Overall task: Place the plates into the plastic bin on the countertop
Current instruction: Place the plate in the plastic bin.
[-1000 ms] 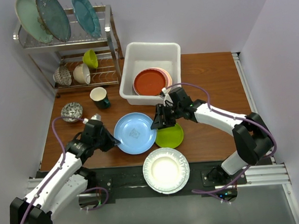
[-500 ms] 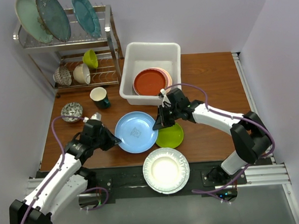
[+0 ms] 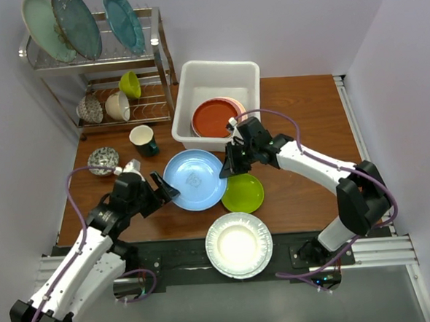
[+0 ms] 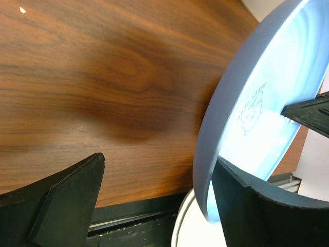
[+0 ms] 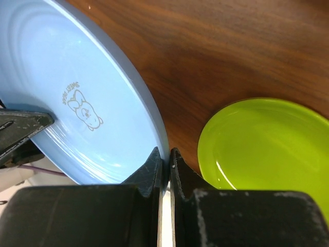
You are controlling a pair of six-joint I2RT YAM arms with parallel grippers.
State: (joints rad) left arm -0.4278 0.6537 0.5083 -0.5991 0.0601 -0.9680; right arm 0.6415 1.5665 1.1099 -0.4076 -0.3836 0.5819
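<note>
Here, the blue plate [image 3: 194, 179] is clamped at its right rim by the right gripper [image 3: 231, 167], whose fingers are pressed tight on the edge. It is held tilted above the countertop [image 3: 314, 111], near the plastic bin [image 3: 221, 80]. The left gripper [image 3: 167, 191] is spread wide, with the plate's left rim between its parted fingers.

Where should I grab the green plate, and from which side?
Probably by its right rim, coming in low from the right. The green plate lies flat on the countertop, so only the upturned edge offers a hold, and the blue plate and white plate crowd its left and near sides.
</note>
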